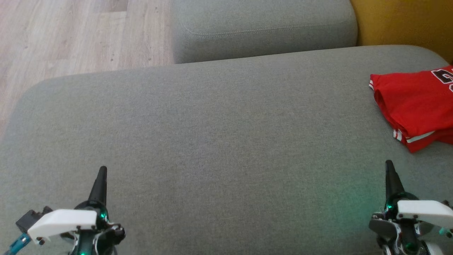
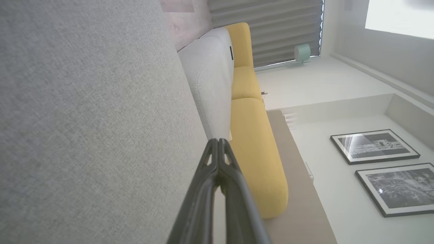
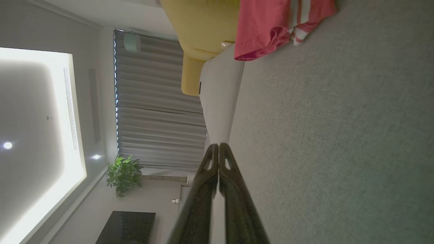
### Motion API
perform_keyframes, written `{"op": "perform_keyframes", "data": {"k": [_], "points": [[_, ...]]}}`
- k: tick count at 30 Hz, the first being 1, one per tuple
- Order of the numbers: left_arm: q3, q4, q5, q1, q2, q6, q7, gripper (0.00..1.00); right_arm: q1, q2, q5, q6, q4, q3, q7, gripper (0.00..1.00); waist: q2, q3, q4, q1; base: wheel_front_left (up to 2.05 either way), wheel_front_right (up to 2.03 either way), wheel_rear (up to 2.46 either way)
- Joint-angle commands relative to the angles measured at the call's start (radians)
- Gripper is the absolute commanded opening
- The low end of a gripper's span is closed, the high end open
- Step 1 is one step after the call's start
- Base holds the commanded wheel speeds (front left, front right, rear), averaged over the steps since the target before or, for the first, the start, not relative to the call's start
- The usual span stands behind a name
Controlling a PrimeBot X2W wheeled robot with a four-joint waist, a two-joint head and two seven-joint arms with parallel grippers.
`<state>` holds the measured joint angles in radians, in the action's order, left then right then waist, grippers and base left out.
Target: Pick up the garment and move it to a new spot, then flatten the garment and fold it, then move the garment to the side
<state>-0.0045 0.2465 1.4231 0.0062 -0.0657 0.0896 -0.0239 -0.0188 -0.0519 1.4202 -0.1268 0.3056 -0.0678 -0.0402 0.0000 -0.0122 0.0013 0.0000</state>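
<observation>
- Grey fabric cushion (image 1: 212,134), big and flat, is the whole work surface, with the head camera looking down on it.
- Garment (image 1: 414,102): a red jersey with white-striped trim and part of a dark number. It's lying on the cushion at about 3 o'clock in the head view and runs off the right edge of the picture.
- It looks doubled over into a compact stack with the edges roughly lined up. My guess is the folding is done and this is the "to the side" spot. I can't see the far half, so no promises on how neat it is.
- Right pincer (image 1: 390,173) is at 5 o'clock. It's the closest thing to the jersey but well apart from it, roughly 6 o'clock from the hem. The right wrist view shows its two dark fingers pressed together tip to tip with nothing between them.
- Left pincer (image 1: 101,180) is at 7 o'clock, far from the cloth. Same deal in the left wrist view: fingers closed on nothing.
- Both are over bare cushion and point toward 12. To me that reads like a parked pose, kept clear so nothing snags or drags the fold.
- Further out there's a second grey cushion (image 1: 262,28) at 12 o'clock, wood floor (image 1: 70,35) around 10 to 11, and a yellow sofa (image 1: 400,21) at 1.
</observation>
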Motion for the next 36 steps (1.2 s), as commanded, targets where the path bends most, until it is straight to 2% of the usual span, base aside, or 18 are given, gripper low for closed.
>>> {"op": "perform_keyframes", "data": {"k": [1,17,36], "points": [[0.041,-0.026,0.032,-0.063,-0.017,0.013,-0.008,0.00,-0.066,-0.015,0.031,-0.003,-0.042,0.012,-0.008,0.00,0.0000,0.001,0.000,0.0000,0.00,0.00,0.00],[0.076,-0.003,0.221,-0.111,-0.015,0.041,-0.055,0.00,-0.087,-0.014,0.206,-0.004,-0.062,-0.024,-0.056,0.00,0.0000,0.015,-0.001,0.0000,0.00,0.00,0.00],[0.085,-0.003,0.214,-0.111,-0.009,0.041,-0.062,0.00,-0.087,-0.011,0.202,-0.004,-0.062,-0.029,-0.060,0.00,0.0000,0.015,-0.001,0.0000,0.00,0.00,0.00]]}}
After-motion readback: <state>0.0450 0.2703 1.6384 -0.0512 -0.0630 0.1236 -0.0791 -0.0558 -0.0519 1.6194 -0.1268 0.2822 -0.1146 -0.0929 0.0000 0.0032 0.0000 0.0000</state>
